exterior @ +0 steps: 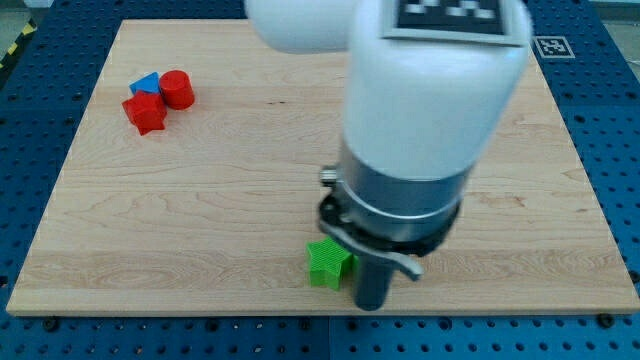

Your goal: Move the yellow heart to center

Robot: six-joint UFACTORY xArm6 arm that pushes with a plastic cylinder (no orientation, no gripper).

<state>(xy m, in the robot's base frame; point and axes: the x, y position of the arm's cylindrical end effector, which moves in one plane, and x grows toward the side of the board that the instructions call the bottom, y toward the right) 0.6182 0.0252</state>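
A pale wooden board serves as the surface, seen from above and in front, resting on a blue perforated bench. A large white and grey robot arm fills the middle and right of the view, hanging down over the near part of the board.

The arm carries no gripper, so nothing can open, close or be held; it ends in a straight dark rod. My tip sits at the near edge of the board, just right of a green star-shaped block, close beside it, though contact cannot be confirmed. The rod stands upright because it only slides along the board and shoves blocks sideways.

At the far left of the board, well apart from the arm, three blocks cluster together: a blue triangular block, a red cylinder touching its right side, and a red angular block just nearer than both.

The yellow heart named in the task is not visible anywhere. It is probably hidden behind the bulky arm body, which covers much of the board's centre and right; its position cannot be told. With it out of sight, progress on moving it to the centre cannot be judged.
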